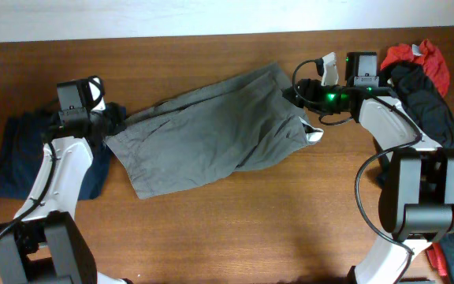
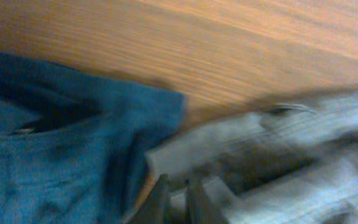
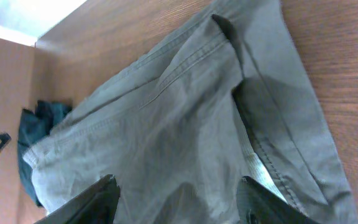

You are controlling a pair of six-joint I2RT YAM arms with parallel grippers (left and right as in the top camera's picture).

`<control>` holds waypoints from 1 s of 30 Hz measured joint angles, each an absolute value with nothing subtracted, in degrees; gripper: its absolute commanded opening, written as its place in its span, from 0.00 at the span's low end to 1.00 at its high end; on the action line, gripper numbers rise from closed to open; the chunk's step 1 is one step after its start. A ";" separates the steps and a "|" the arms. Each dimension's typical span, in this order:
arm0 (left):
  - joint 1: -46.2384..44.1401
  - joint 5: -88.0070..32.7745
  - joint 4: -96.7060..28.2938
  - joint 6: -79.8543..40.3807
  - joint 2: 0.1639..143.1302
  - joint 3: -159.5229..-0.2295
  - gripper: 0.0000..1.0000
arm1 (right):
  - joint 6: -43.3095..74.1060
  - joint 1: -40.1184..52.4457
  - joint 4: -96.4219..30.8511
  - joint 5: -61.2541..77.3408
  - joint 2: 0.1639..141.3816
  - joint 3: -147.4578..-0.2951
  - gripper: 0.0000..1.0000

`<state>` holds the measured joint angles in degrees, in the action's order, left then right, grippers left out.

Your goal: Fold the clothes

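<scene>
The clothes, grey shorts (image 1: 211, 134), lie spread flat and slanting across the middle of the table. My left gripper (image 1: 115, 120) is at their left end. In the blurred left wrist view its fingers (image 2: 160, 196) stand close together with nothing pinched between them. My right gripper (image 1: 294, 93) is at the shorts' upper right end. In the right wrist view it (image 3: 182, 199) hangs open, fingers wide apart just above the grey fabric (image 3: 166, 124), holding nothing. A pale inner patch (image 3: 257, 165) shows at a folded-over edge.
A dark navy garment (image 1: 14, 154) lies on the table's left side, right beside the shorts' left end (image 2: 55, 143). Black and red garments (image 1: 424, 87) are heaped at the back right, behind my right arm. Bare wood runs along the table's front.
</scene>
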<state>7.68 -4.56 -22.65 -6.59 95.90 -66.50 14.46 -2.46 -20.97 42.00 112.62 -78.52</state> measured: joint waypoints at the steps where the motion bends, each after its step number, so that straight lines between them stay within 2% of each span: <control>1: 7.66 -6.57 -24.12 -6.04 95.90 -67.11 0.17 | 14.15 -2.24 -20.95 42.02 112.62 -78.61 0.27; 4: 7.44 -11.20 -28.75 -4.40 95.88 -68.62 0.18 | 13.96 -1.65 -20.64 41.63 112.60 -79.00 0.17; 7: 6.63 -13.67 -32.91 -2.92 95.68 -69.41 0.18 | 15.16 -0.03 -20.60 38.15 112.60 -79.20 0.16; 13: 4.25 -15.49 -36.45 -1.69 93.34 -69.56 0.21 | 16.80 6.31 -15.77 28.99 113.19 -79.48 0.17; 15: 3.66 -15.94 -36.86 -1.43 91.90 -69.58 0.22 | 18.39 7.99 -15.73 25.58 114.17 -79.81 0.25; 17: 3.57 -16.14 -37.21 -1.26 90.21 -69.60 0.25 | 19.68 8.93 -16.38 21.76 115.85 -79.94 0.25; 19: 3.60 -16.16 -37.41 -1.08 88.55 -69.65 0.26 | 20.78 8.78 -17.23 18.87 117.73 -79.94 0.24; 22: 3.60 -16.10 -37.50 -1.06 86.74 -69.91 0.28 | 21.43 7.05 -20.16 16.16 120.40 -79.94 0.14; 28: 3.60 -15.84 -37.93 -1.06 86.13 -70.08 0.31 | 22.46 1.30 -28.88 14.00 121.23 -81.52 0.13; 30: 3.60 -15.70 -37.95 -1.04 86.13 -70.08 0.34 | 22.46 -0.64 -32.62 13.08 120.79 -81.91 0.09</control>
<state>3.60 -15.70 -37.95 -1.04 86.13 -70.08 22.46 -0.64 -32.62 13.08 120.79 -81.91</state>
